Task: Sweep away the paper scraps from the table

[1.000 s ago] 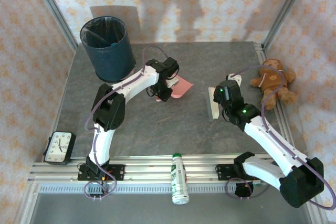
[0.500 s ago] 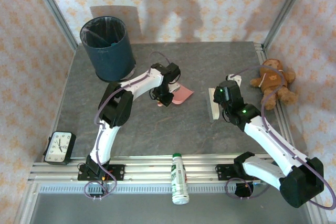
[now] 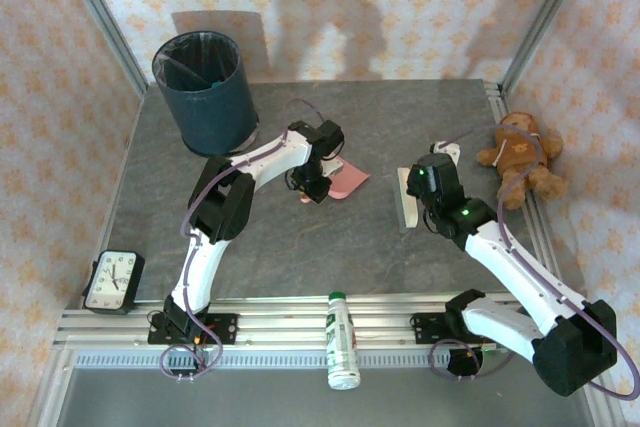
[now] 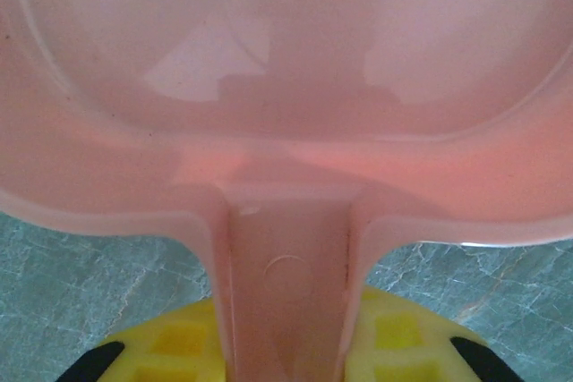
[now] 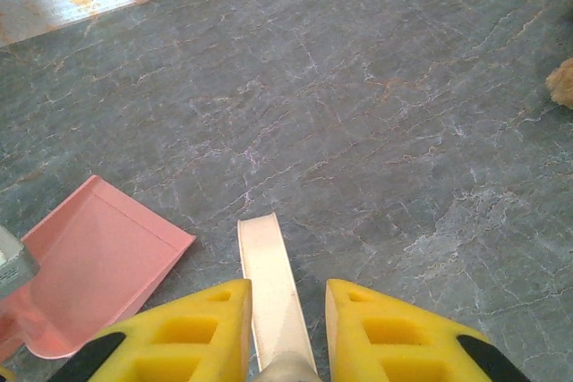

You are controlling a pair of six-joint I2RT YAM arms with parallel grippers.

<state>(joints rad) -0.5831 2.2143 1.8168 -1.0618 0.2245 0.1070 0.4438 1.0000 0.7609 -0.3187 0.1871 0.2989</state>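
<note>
Gleaming pink dustpan (image 4: 286,87) over veined table (image 4: 89,284).

Changes over last second, top view:
- Left arm (image 3: 225,202) re-posed: elbow swung up-table and toward right arm's side.
- Left gripper (image 3: 313,185) shifted slightly toward arm bases and a touch rightward, so farther from dark blue bin (image 3: 205,97).
- Pink dustpan (image 3: 348,179), handle clamped in left gripper, carried along with it; pan still just right of gripper, now nearer bases than before.
- Whole shift fell in first half of second.
</note>
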